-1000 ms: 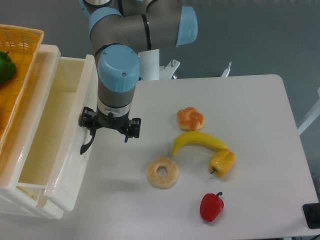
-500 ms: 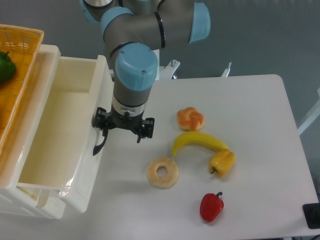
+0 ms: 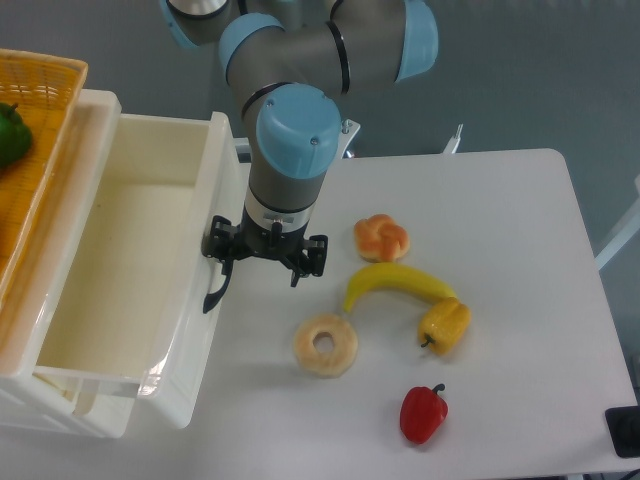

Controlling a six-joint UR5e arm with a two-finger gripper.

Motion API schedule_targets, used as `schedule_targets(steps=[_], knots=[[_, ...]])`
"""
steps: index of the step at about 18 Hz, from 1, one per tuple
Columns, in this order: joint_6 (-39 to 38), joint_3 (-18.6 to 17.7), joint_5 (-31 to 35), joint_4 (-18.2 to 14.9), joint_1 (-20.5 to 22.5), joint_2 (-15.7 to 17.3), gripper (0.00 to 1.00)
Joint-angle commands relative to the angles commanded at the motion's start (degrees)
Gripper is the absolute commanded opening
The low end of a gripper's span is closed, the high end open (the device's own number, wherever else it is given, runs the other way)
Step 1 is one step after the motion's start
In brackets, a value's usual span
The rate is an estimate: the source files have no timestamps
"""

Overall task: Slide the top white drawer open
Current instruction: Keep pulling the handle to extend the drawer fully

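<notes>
The top white drawer [image 3: 192, 330] stands pulled out to the right from the cabinet at the left, and its empty cream inside shows from above. Its curved black handle [image 3: 212, 293] sits on the front wall. My gripper [image 3: 266, 262] points down just right of that wall. Its jaws stand wide apart, and the left finger [image 3: 221, 251] is at the top of the handle. Nothing sits between the fingers.
An orange wicker basket [image 3: 40, 90] with a green pepper [image 3: 8, 135] rests on top of the cabinet. On the table to my right lie a bun [image 3: 381, 237], a banana [image 3: 395, 283], a yellow pepper [image 3: 445, 325], a ring-shaped pastry [image 3: 325, 346] and a red pepper [image 3: 423, 413].
My gripper has moved steadily right, and the drawer front with its handle has slid right with it. More of the drawer's inside shows now.
</notes>
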Motion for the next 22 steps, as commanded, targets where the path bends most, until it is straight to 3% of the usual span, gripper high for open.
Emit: schedule_targets(steps=[13,22], knots=[[0.0,0.0,-1.4,-0.1,1.8,-0.2,1.0],[-0.2,-0.2,-5.8,-0.2,2.5,-0.3,1.0]])
